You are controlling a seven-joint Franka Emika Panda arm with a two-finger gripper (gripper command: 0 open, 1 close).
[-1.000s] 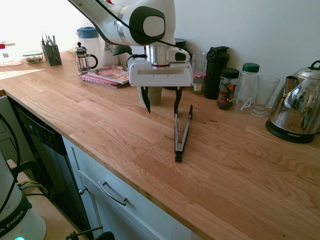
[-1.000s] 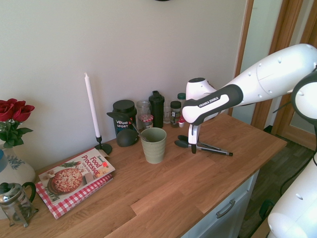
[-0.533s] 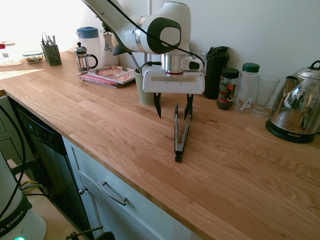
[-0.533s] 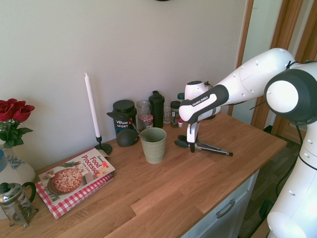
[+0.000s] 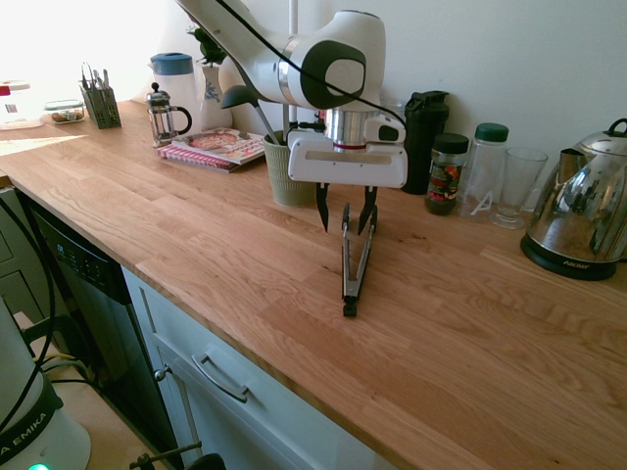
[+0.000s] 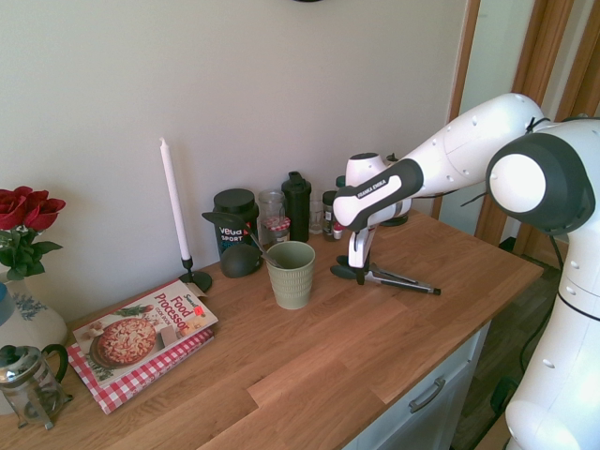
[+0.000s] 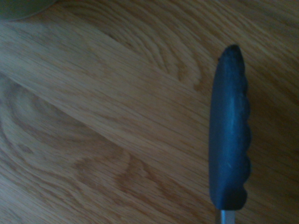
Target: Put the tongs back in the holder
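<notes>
Looking across the long oak countertop [image 5: 176, 235], we saw a kitchen with a pale wall behind and white drawers below. We found the tongs [image 5: 355, 262] lying flat on the wood, black tips toward the wall and hinge end toward the counter's front edge. The gripper [image 5: 343, 217] pointed straight down over the tip end, its fingers spread to either side of the tips, pinching nothing that we could see. The holder [image 6: 291, 274], a sage-green ribbed cup, stood upright at about nine o'clock from the tongs in the second exterior view, near but apart. At three o'clock of the first exterior view a chrome kettle [image 5: 580, 220] sat by the wall; a cookbook [image 6: 145, 339] lay at seven o'clock in the second.
</notes>
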